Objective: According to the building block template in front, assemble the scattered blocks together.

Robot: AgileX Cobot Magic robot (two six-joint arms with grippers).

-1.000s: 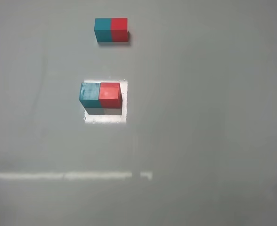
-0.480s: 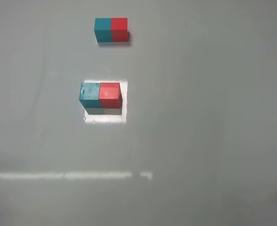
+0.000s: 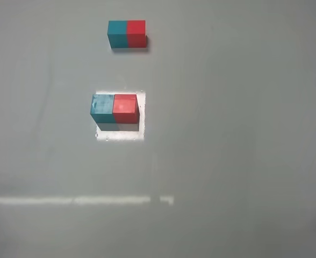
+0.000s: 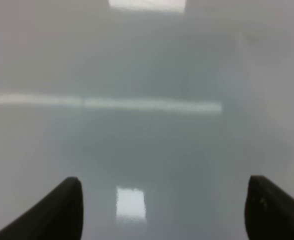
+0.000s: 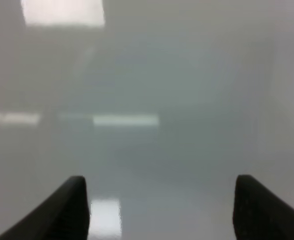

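Sitting flush side by side on the worktop (image 3: 244, 161), the teal cube (image 3: 102, 107) and red cube (image 3: 126, 107) touch along one face, teal left, red right, over a white square patch (image 3: 120, 133) in the high view. Template (image 3: 127, 34) lies farther back, well apart, same order: teal left, red right. The pair's long axis runs left-right, parallel to the template's. Judged from that, the assembly looks done; nothing seems left to join.

Neither arm shows in the high view. Left pincer (image 4: 164, 200) is spread wide with nothing between its tips, only blurred grey worktop and pale strips ahead. Right pincer (image 5: 159, 200) likewise spread and empty. Neither wrist view shows any cube, so which arm is nearer cannot be told; both seem well apart from the pair. Should a nudge be needed, the teal cube falls on the left arm's side and the red just beside it toward the middle.

No brands, labels or writing readable anywhere; cubes are plain.
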